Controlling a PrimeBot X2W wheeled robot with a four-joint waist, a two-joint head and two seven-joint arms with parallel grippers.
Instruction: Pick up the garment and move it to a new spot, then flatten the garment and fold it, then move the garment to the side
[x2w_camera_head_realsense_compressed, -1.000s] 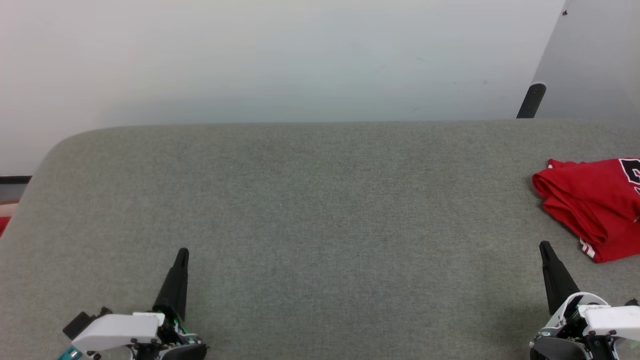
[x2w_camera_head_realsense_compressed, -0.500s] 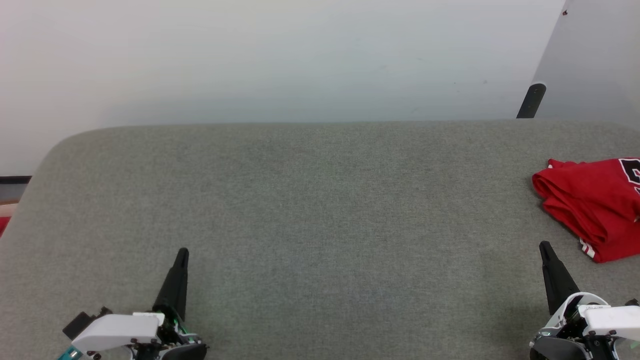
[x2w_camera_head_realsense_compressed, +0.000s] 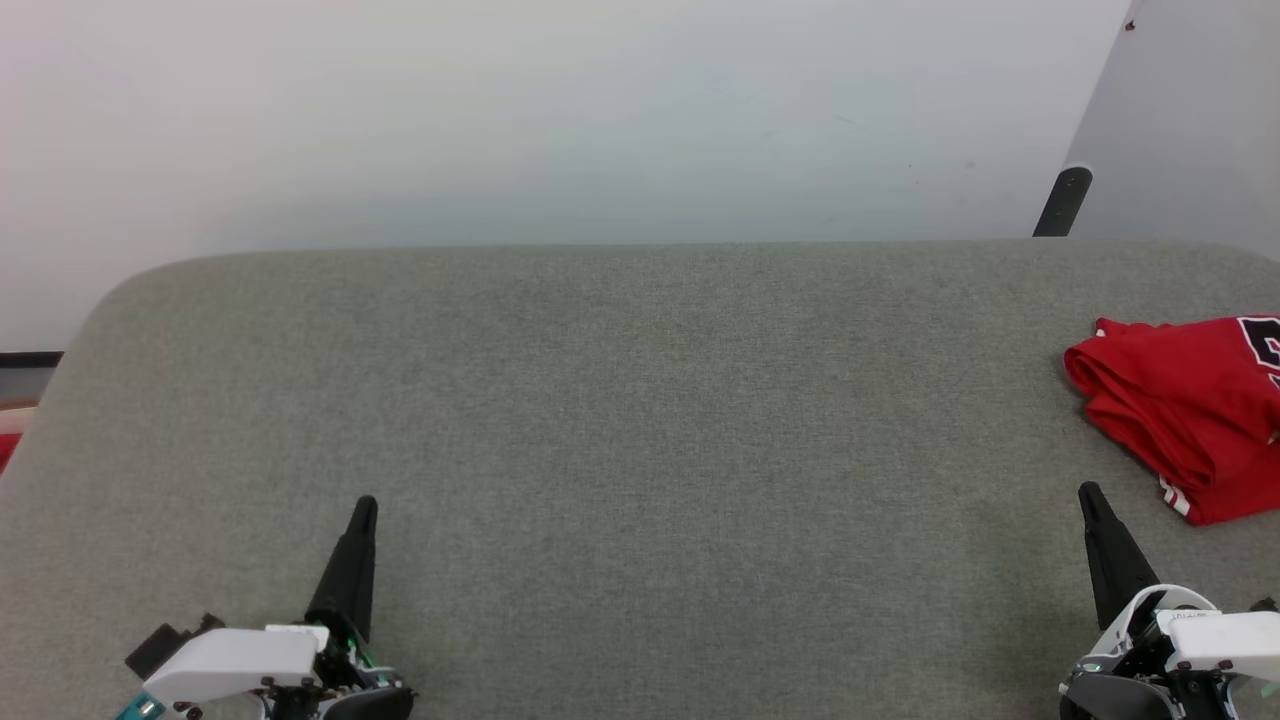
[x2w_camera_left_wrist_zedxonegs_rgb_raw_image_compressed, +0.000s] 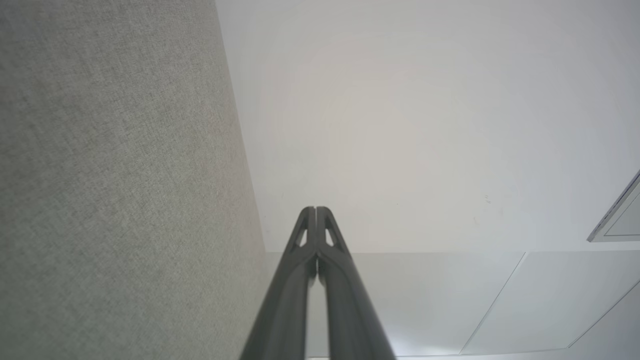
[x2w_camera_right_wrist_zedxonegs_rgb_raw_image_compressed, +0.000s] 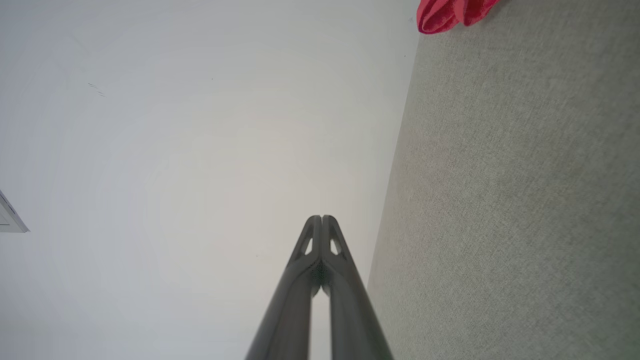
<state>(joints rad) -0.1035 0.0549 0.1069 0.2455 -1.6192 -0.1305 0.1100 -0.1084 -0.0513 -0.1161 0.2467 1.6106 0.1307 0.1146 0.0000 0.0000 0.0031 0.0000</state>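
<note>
Jersey (x2w_camera_head_realsense_compressed: 1180, 410) lies near, ahead-right of the right gripper (x2w_camera_head_realsense_compressed: 1089, 492), well apart from the left gripper (x2w_camera_head_realsense_compressed: 365, 503); both grippers are pressed together, empty.

Dark tapered fingers (x2w_camera_head_realsense_compressed: 350, 575), white wrist housings (x2w_camera_head_realsense_compressed: 235, 662)

The head camera looks from above, forward and down, over the wide grey fabric-covered surface (x2w_camera_head_realsense_compressed: 640, 400) to the plain white wall (x2w_camera_head_realsense_compressed: 560, 120). Both wrist cameras sit low, close over this surface, rolled sideways, facing the same wall. The red jersey garment (x2w_camera_head_realsense_compressed: 1180, 410) shows in head and right wrist views.
</note>
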